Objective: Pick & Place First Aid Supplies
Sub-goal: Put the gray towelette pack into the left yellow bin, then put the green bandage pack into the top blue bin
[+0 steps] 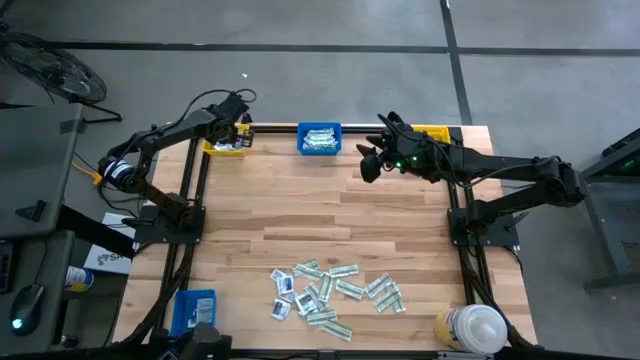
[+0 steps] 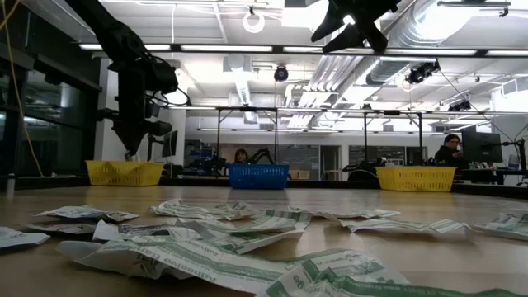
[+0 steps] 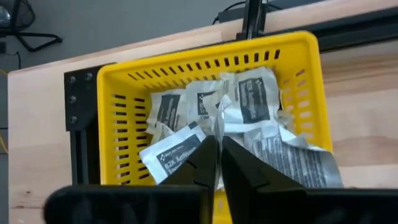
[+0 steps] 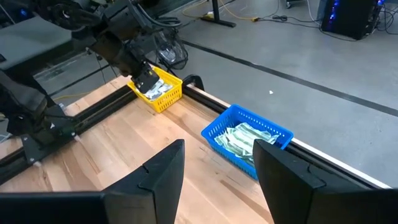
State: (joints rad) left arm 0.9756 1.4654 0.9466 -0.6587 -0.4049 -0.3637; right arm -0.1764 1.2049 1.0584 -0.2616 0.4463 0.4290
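Left of the blue plastic slotted bin [image 1: 319,139], at the same far edge of the wooden worktop [image 1: 330,215]: yellow plastic slotted bin [image 3: 298,81] with the left gripper [image 3: 217,146] hanging just above it. Jaws narrow, barely a slit between them, a white paper packet pinched edge-on. Below them in the yellow bin, several squarish white paper packets with dark print [image 3: 249,99], crumpled and overlapping.

In the blue bin itself, pale green-and-white strip packets [image 4: 239,138].

Well toward the near side from the blue bin: loose heap of flat paper packets [image 1: 335,292], white squares and green-and-white strips mixed, touching and partly overlapping, yet to be sorted.

Just right of the blue bin, raised over bare wood: right gripper [image 4: 217,155], jaws part open, holding nothing.

Far to the near right of the blue bin, at the worktop corner: large white-capped bottle [image 1: 470,328].

Handling, as a judgement: very light, thin, limp and easily creased; likely to slide on the wood and to lift in twos where overlapped. Best taken by a free edge or raised corner of a packet at the heap's fringe, pinched across its narrow width.
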